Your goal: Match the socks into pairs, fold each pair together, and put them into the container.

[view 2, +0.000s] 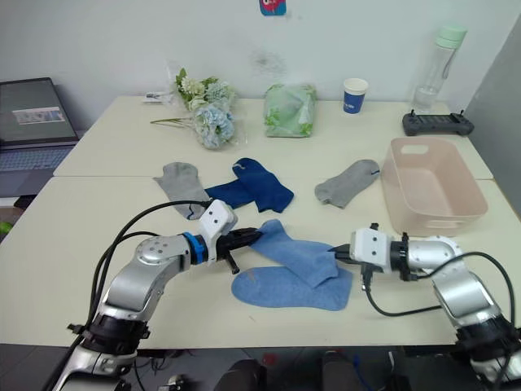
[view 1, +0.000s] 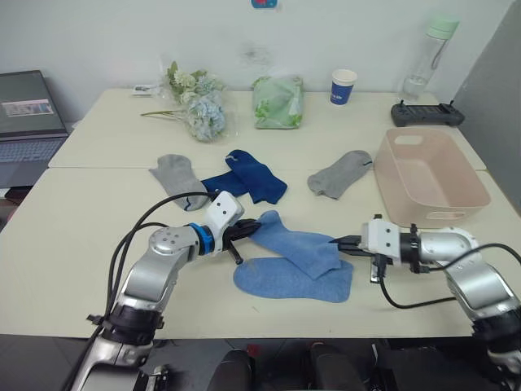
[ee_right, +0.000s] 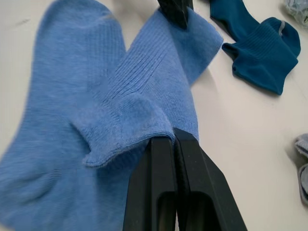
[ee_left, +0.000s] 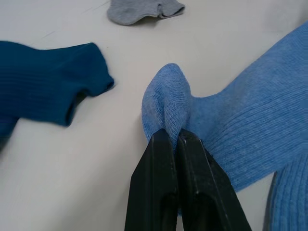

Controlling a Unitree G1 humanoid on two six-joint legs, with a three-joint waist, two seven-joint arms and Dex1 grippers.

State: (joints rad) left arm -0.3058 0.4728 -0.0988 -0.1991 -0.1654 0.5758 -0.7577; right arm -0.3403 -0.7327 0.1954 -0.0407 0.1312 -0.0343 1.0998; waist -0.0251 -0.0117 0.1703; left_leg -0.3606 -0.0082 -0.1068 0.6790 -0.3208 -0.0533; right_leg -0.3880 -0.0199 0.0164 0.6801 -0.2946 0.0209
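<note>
Left gripper [view 1: 251, 229] pinches far-left end of upper light blue sock [view 1: 301, 245]. That sock lies across second light blue sock [view 1: 289, 280], table centre. Right gripper [view 1: 340, 242] clamps its other end. Tub [view 1: 429, 177] far right.

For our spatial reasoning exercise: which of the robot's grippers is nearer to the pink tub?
The right gripper. It pinches the upper light blue sock just in front of the pink tub's near-left corner, while the left gripper holds that sock's other end, farther left.
</note>
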